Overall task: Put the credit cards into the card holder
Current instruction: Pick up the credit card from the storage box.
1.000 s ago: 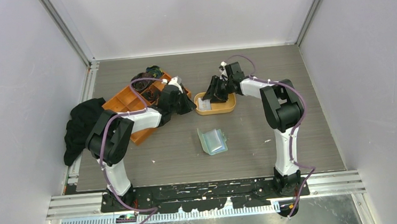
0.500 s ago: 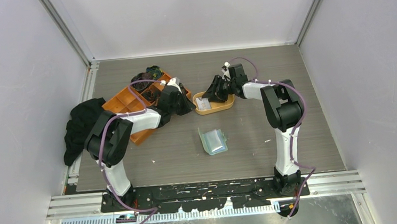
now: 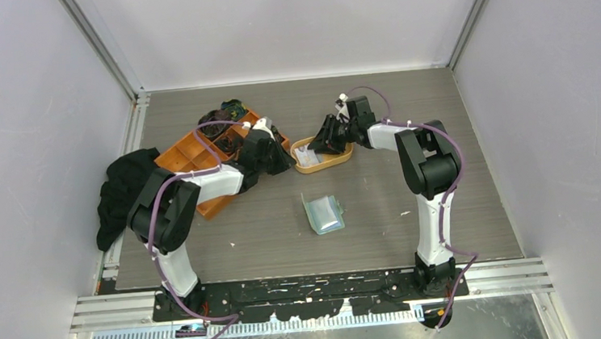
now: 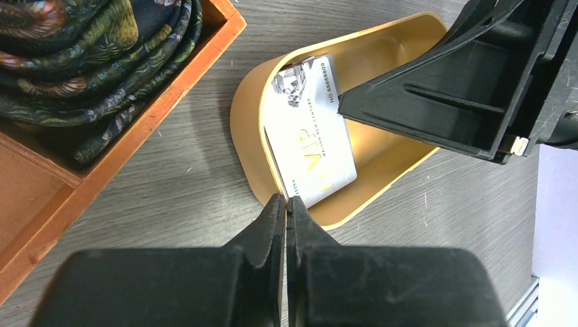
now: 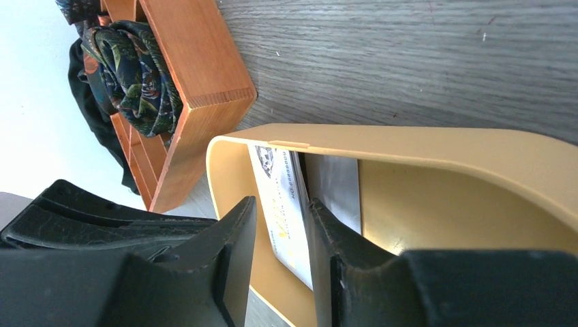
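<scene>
Stage: early; pick-up of 1st card, nothing stowed yet, by my read.
Cards (image 4: 310,146): at least two, in the oval dish (image 4: 247,129), leaning on its left-end wall. Pale one w/ "VIP" print in front, a greyer one (image 5: 339,187) behind it.
Holder (image 3: 323,214): lies open on the tabletop (image 3: 443,174), pockets up, near the arms' side, well apart from the dish. No card seen in it, tho it's small in the top view.
Right tool (image 5: 279,204): reaches down into the dish, part spread, one finger either side of the front card's edge. Not pinching yet as far as seen; contact unclear.
Left tool (image 4: 286,208): pressed together, empty, tip just at the dish's outer rim by the cards. Prob. steadying the dish, can't confirm touch.
Other: orange tray (image 3: 191,158) w/ rolled patterned fabric to the left of the dish; black cloth (image 3: 125,191) at the tabletop's left edge.
Done: holder opened and laid ready.
Left: grip the card, lift, carry to the holder, slide into a pocket; repeat for the rest.
</scene>
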You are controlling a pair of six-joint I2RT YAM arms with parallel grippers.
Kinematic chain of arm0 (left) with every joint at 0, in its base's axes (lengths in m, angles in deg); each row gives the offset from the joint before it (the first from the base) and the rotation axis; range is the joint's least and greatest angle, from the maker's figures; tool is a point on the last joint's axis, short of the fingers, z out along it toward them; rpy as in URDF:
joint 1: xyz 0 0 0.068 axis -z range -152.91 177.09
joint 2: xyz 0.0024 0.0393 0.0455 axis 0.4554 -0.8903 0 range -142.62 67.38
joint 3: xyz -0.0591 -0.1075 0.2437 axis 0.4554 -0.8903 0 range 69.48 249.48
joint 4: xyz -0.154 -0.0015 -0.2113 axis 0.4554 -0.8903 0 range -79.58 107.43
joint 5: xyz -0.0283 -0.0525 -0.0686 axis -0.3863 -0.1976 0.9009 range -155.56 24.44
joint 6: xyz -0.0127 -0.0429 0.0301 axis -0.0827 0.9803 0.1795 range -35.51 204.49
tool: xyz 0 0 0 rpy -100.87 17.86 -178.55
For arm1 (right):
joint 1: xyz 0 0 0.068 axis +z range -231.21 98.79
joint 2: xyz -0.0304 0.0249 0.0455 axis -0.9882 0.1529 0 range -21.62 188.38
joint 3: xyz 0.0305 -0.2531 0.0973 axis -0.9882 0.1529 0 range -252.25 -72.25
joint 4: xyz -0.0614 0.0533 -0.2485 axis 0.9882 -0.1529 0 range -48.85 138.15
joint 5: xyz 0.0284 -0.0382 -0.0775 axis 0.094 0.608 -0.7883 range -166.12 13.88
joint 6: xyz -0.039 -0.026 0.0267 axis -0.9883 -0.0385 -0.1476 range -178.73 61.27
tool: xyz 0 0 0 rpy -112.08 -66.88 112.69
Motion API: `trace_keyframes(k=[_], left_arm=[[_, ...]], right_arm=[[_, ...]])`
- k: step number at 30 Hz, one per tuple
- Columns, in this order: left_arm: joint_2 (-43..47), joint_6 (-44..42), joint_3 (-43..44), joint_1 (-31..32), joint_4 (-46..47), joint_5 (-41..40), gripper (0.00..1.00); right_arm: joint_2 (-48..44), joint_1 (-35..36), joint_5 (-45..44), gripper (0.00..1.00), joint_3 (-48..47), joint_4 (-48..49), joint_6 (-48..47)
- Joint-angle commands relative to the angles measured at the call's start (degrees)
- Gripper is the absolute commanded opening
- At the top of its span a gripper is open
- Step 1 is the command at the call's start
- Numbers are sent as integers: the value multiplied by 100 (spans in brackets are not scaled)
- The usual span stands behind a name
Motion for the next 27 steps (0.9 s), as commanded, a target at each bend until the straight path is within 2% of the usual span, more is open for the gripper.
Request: trace_keyframes(k=[1, 7, 12, 16, 25, 27], left_arm=[[84, -91, 107, 132, -231, 142, 0], [64, -100, 137, 135, -246, 159, 0], [58, -109, 168, 128, -274, 168, 0], [51, -118, 195, 130, -309, 168, 0], [43, -142, 283, 130, -379, 168, 0], [38, -146, 296, 134, -397, 169, 0]], right_arm=[[-278, 186, 700, 38, -106, -15, 87], [-288, 184, 1052, 35, 24, 493, 380], [-227, 198, 1111, 31, 18, 464, 364], [-192, 232, 974, 31, -159, -84, -21], [-99, 336, 1067, 32, -290, -241, -235], [-125, 354, 765, 33, -369, -683, -483]])
